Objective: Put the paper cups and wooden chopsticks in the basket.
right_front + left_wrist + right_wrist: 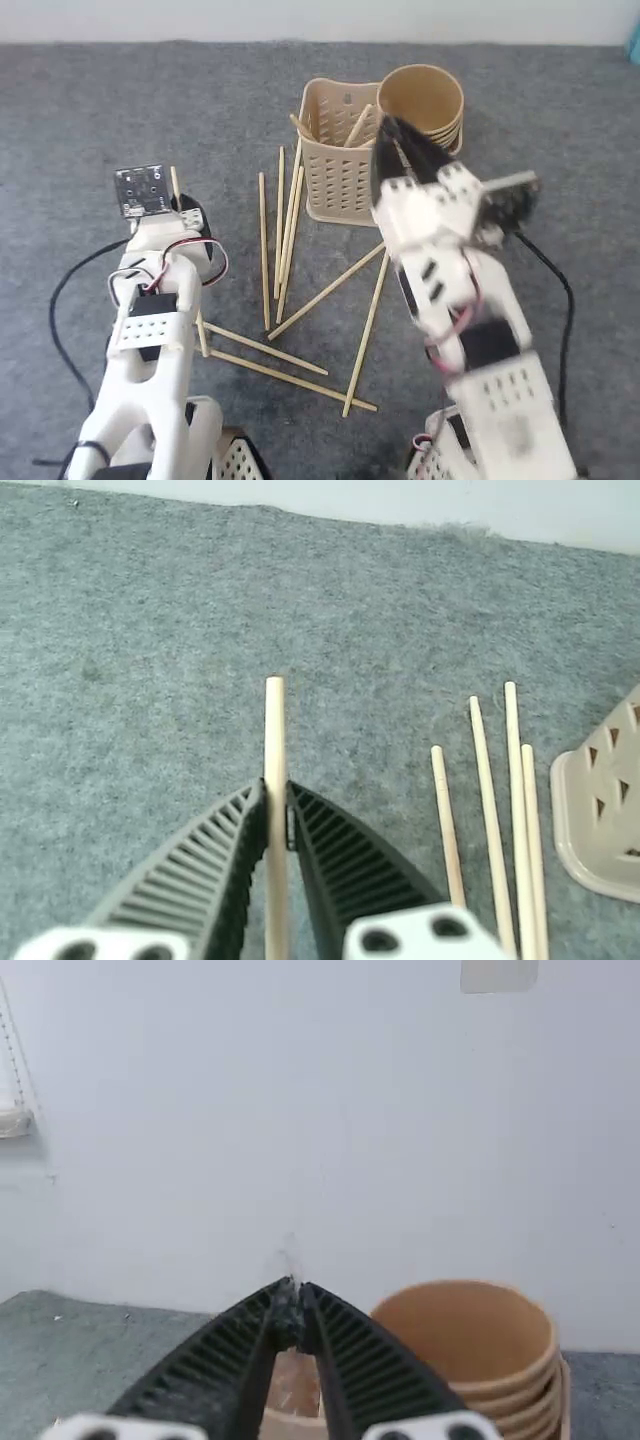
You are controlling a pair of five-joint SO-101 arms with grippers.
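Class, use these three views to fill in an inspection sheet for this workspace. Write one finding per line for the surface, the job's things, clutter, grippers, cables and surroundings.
Surface: grey carpet, flat.
Job's things: beige basket stands upright with two chopsticks sticking out. The stack of paper cups stands upright inside it. Loose chopsticks lie scattered on the carpet in front of the basket.
Clutter: nothing seen.
Grippers: left gripper is shut on one chopstick. Right gripper is shut and raised over the basket.
Cables: a black cable lies on the carpet beside the left arm, and a second cable lies by the right arm.
Surroundings: white wall behind the carpet.
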